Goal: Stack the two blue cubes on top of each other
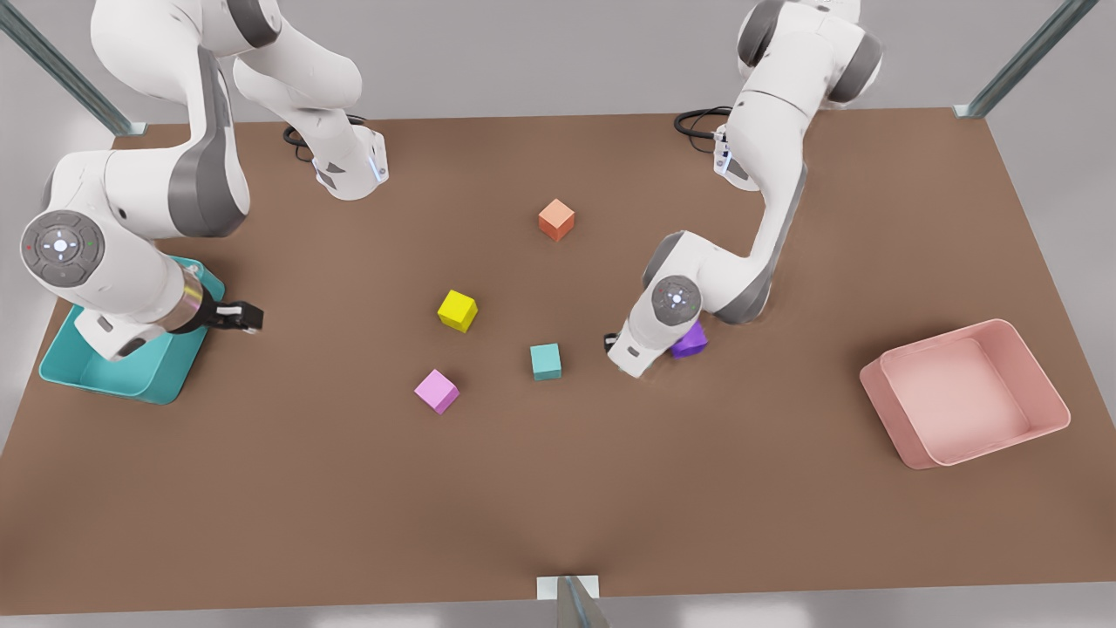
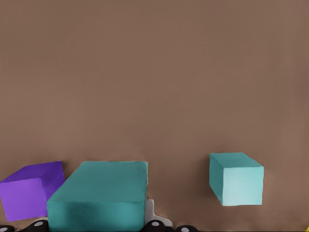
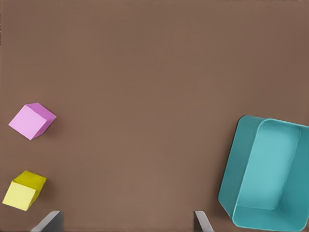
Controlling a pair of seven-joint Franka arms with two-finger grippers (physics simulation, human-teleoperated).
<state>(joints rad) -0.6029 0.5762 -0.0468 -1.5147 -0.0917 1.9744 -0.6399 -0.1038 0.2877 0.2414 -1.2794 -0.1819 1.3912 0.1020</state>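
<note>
The left gripper [image 1: 629,356], fingers closed on one teal cube [image 2: 99,195], hangs beside the purple cube [image 1: 690,341]; the second teal cube [image 1: 546,361] sits nearby on the desk [image 1: 558,488]. The right gripper [image 1: 240,317], fingers wide, waits near the teal bin [image 1: 131,375].

Brown surface [image 1: 558,488]; two teal cubes [image 2: 236,179] [image 2: 99,195]; purple cube [image 2: 31,189]; pink cube [image 1: 436,390]; yellow cube [image 1: 457,310]; orange cube [image 1: 556,219]; teal bin [image 3: 268,171]; pink bin [image 1: 963,392]. All plain, unpatterned.
</note>
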